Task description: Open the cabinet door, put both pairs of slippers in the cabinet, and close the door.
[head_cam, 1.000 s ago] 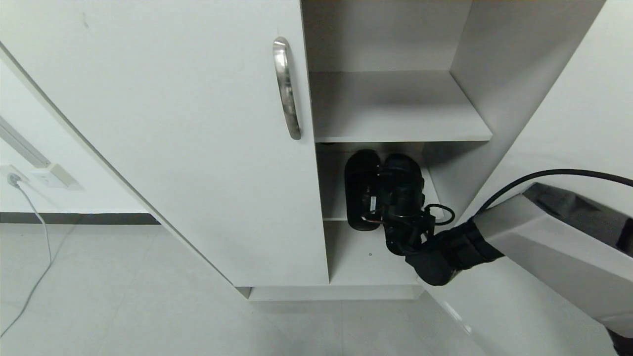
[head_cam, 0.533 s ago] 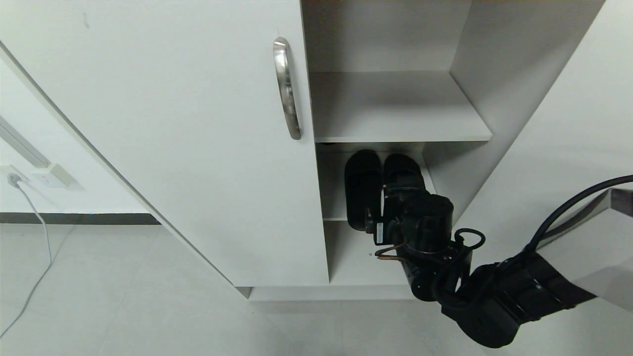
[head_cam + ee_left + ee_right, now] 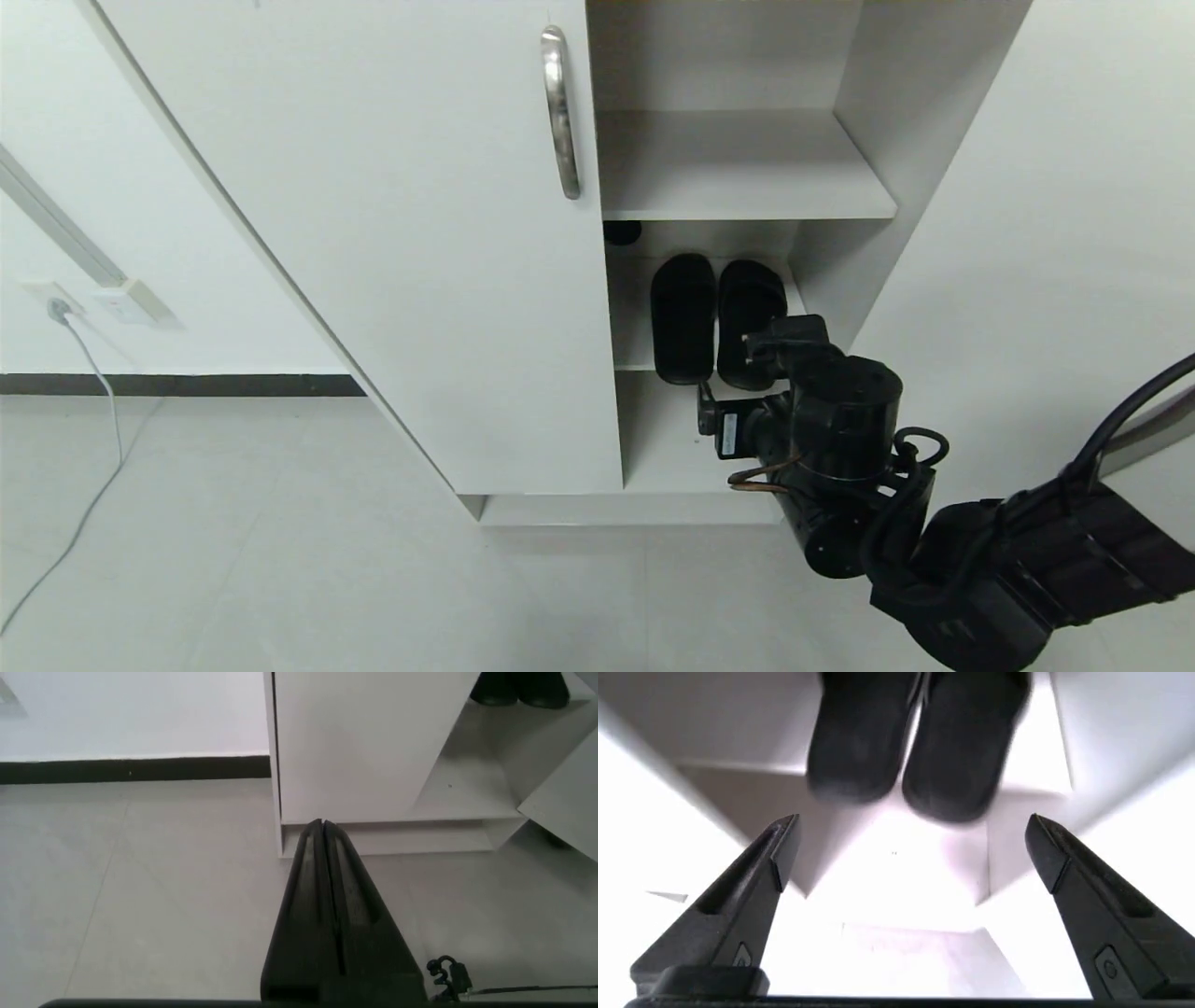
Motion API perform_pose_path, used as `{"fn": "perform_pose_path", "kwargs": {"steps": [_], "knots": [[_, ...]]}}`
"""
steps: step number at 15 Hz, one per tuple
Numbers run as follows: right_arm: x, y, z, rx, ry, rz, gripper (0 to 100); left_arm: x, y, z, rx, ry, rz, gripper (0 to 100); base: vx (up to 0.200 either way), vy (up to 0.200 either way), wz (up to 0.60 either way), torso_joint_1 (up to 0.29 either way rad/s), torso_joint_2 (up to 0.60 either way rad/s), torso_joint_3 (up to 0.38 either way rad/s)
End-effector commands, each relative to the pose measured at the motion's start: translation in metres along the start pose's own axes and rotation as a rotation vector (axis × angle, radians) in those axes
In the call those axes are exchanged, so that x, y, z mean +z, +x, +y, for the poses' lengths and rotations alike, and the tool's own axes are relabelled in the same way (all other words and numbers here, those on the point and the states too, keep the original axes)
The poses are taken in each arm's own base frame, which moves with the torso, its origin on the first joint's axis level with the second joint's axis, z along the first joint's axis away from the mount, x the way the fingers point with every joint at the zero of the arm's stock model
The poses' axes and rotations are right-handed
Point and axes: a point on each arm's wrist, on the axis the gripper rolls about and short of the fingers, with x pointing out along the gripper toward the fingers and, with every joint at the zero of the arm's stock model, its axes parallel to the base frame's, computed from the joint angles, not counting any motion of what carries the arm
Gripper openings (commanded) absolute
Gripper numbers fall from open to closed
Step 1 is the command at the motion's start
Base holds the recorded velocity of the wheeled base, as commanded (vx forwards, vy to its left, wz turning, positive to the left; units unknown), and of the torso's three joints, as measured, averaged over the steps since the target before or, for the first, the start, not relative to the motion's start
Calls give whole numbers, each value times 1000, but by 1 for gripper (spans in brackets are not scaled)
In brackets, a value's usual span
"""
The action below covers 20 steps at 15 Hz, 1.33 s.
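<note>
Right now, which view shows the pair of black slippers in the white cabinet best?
Head view: both black slippers lie side by side, nearly whole. The right wrist view crops them; the left wrist view catches just their ends.

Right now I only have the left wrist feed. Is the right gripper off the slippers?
Observer: Yes. The right gripper is open and empty, just in front of the black slippers and not touching them.
Operator: Where do they sit?
Observer: Side by side on the shelf just above the cabinet floor, with the heels poking slightly over its front edge.
Operator: Doors?
Observer: The right-hand door is open. The left-hand door, with the metal handle, is shut.
</note>
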Motion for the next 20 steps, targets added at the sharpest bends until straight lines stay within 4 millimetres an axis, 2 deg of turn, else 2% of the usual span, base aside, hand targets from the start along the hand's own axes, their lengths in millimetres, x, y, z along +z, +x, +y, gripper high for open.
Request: {"fn": "perform_pose_path", "kwargs": {"steps": [1,10,20], "knots": [[5,-3,-3,-1,8,-9,100,0,0,0,0,0,0,0,0,0,0,0,0,0],[4,-6,-6,-1,2,-3,100,0,0,0,-1,5,1,0,0,0,0,0,0,12],[-4,-8,-8,4,-17,20,100,0,0,0,-1,5,1,0,0,0,0,2,2,196]]}}
